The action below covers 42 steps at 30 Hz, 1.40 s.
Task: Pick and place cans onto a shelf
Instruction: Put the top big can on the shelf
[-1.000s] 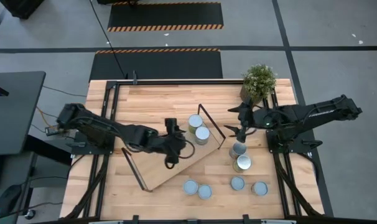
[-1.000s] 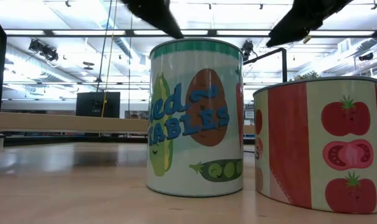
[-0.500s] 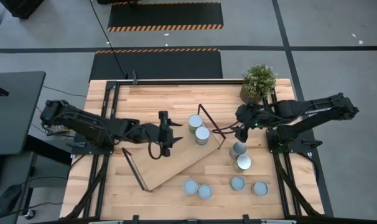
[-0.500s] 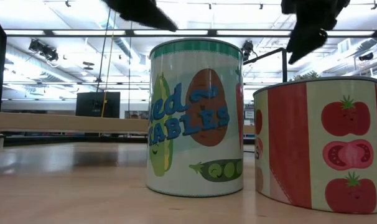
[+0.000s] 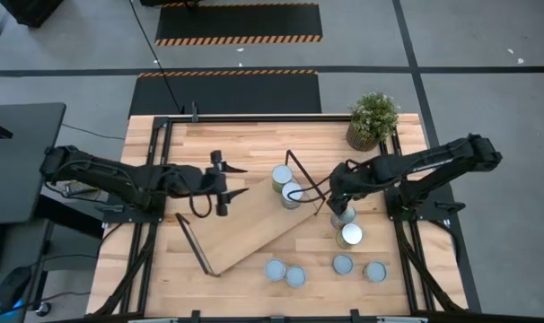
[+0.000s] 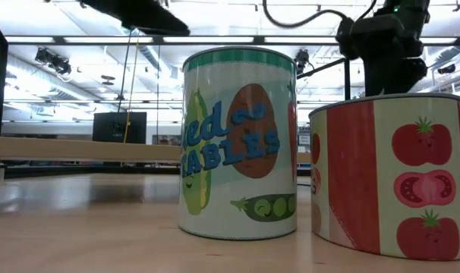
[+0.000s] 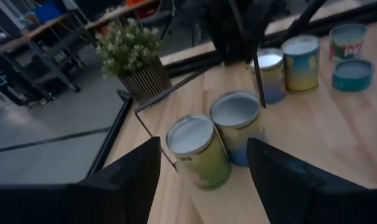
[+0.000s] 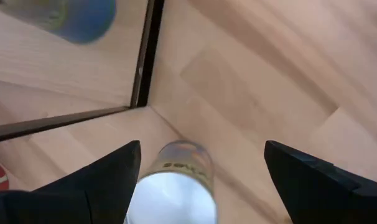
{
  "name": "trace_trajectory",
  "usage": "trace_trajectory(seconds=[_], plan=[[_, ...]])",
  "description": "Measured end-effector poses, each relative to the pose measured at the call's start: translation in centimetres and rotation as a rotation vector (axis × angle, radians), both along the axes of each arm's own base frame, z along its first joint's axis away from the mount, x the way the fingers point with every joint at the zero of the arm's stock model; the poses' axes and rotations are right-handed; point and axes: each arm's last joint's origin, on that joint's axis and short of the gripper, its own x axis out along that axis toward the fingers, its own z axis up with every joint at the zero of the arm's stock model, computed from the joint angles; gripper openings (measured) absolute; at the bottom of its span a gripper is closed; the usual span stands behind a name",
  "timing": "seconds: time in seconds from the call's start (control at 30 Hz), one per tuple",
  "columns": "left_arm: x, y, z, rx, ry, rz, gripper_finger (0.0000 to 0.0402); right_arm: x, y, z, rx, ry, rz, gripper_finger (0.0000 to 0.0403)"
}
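The shelf (image 5: 245, 224) is a light-wood board lying slantwise on the table, with a black wire frame (image 5: 303, 179) at its right end. Two cans (image 5: 282, 177) (image 5: 292, 195) stand upright on it; they also show in the left wrist view (image 7: 198, 149) (image 7: 238, 124). My left gripper (image 5: 220, 183) (image 7: 204, 171) is open and empty over the shelf's far left part, left of those cans. My right gripper (image 5: 337, 199) (image 8: 201, 171) is open, pointing down over a can (image 8: 174, 183) (image 5: 343, 216) standing on the table by the shelf's right end. Its fingers are still above the can.
Several more cans stand on the table near its front edge (image 5: 349, 235) (image 5: 275, 269) (image 5: 342, 264) (image 5: 374, 271). Two of them fill the low view (image 6: 239, 144) (image 6: 393, 174). A potted green plant (image 5: 373, 118) stands at the far right corner.
My left gripper has drawn back toward the table's left edge, away from the two cans on the shelf, staying open. My right gripper has gone toward the near edge and a little left, tipping down over the can beside the shelf's right end.
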Motion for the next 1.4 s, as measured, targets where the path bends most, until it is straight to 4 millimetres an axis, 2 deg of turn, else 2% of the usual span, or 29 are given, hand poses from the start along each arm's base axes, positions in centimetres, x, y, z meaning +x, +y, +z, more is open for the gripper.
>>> trace_trajectory(seconds=[0.17,0.47,0.67,0.8,1.1,1.4], plan=[[-1.8,0.3,-0.8,-0.037,-0.086,0.005,0.0243,0.6,0.8,-1.0,0.071,0.04,-0.074,0.0348],[-4.1,0.2,-0.7,-0.092,-0.266,-0.014,0.0243,1.2,1.3,-2.3,0.146,0.119,-0.173,0.0348],[-5.7,0.0,-1.9,-0.111,-0.373,-0.007,0.0243,2.1,1.3,-2.4,0.171,0.191,-0.23,0.0348],[-5.8,-0.2,-2.1,-0.137,-0.367,-0.023,0.0243,2.9,1.4,-2.5,0.202,0.213,-0.253,0.0348],[-5.9,-0.9,-2.5,-0.136,-0.327,-0.061,0.0243,3.6,1.8,-4.3,0.251,0.327,-0.274,0.0348],[-5.9,-1.1,-2.6,-0.193,-0.324,-0.066,0.0243,3.3,2.0,-4.5,0.25,0.358,-0.219,0.0348]])
